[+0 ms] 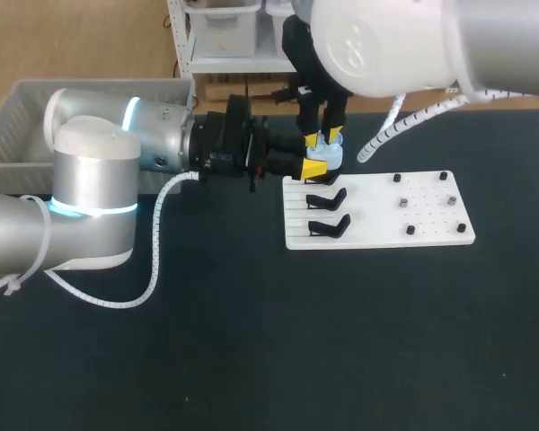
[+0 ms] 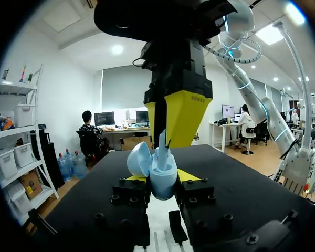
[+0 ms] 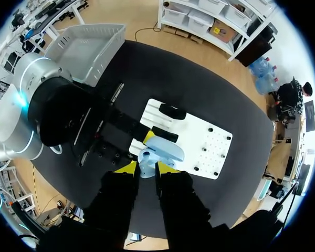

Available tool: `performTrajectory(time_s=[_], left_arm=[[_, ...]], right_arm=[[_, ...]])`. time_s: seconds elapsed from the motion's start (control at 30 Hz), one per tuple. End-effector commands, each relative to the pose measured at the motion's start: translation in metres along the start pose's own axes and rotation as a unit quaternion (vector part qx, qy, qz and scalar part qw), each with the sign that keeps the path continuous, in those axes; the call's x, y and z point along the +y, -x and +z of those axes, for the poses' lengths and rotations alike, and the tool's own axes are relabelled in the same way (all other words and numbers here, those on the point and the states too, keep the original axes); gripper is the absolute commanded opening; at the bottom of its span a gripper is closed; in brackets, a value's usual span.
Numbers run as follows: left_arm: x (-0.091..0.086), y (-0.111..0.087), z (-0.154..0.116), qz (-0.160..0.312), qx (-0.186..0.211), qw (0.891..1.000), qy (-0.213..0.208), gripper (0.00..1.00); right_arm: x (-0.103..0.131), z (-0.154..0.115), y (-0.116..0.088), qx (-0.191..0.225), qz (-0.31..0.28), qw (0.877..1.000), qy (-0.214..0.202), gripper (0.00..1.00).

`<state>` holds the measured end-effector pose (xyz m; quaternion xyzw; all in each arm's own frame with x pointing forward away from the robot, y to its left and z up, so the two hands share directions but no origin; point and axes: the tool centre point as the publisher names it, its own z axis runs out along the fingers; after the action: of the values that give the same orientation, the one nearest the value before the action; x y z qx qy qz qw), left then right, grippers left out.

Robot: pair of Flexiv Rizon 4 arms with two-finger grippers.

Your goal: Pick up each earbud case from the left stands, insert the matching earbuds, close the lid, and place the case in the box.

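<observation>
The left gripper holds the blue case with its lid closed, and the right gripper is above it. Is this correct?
No: the lid is open, as the left wrist view shows. The left gripper does hold the blue case, the right gripper above.

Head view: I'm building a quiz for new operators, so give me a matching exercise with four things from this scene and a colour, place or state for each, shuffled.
Things:
1. earbud case
2. stands
3. box
4. board

Descriptions:
A. grey, far left in the head view
B. black, empty, on the board's left part
C. light blue, lid open
D. white, flat on the dark table

Pairs: 1-C, 2-B, 3-A, 4-D
</observation>
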<state>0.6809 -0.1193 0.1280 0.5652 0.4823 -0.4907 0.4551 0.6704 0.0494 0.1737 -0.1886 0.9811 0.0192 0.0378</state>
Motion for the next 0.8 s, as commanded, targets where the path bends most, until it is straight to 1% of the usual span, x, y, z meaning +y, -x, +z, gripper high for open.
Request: performTrajectory(time_s=[0.03, 0.63, 0.67, 0.7, 0.73, 0.77, 0.8], left_arm=[[-0.001, -0.001, 0.000, 0.002, -0.001, 1.000, 0.002, 0.00], [-0.001, -0.001, 0.000, 0.002, -0.001, 1.000, 0.002, 0.00], [-0.001, -0.001, 0.000, 0.002, -0.001, 1.000, 0.002, 0.00], [-0.001, -0.001, 0.000, 0.002, -0.001, 1.000, 0.002, 0.00], [-0.001, -0.001, 0.000, 0.002, -0.001, 1.000, 0.002, 0.00], [-0.001, -0.001, 0.000, 0.002, -0.001, 1.000, 0.002, 0.00], [-0.001, -0.001, 0.000, 0.002, -0.001, 1.000, 0.002, 0.00]], right_arm=[[0.000, 0.001, 0.002, 0.001, 0.000, 1.000, -0.001, 0.00], [-0.001, 0.010, 0.007, 0.009, 0.002, 1.000, -0.012, 0.00], [-0.001, 0.010, 0.007, 0.011, 0.000, 1.000, -0.010, 0.02], [-0.001, 0.009, 0.006, 0.011, 0.000, 1.000, -0.010, 0.25], [-0.001, 0.007, 0.005, 0.011, 0.000, 1.000, -0.008, 0.68], [-0.001, 0.003, 0.003, 0.012, 0.000, 1.000, -0.001, 1.00], [-0.001, -0.001, 0.001, 0.012, -0.002, 1.000, 0.006, 1.00]])
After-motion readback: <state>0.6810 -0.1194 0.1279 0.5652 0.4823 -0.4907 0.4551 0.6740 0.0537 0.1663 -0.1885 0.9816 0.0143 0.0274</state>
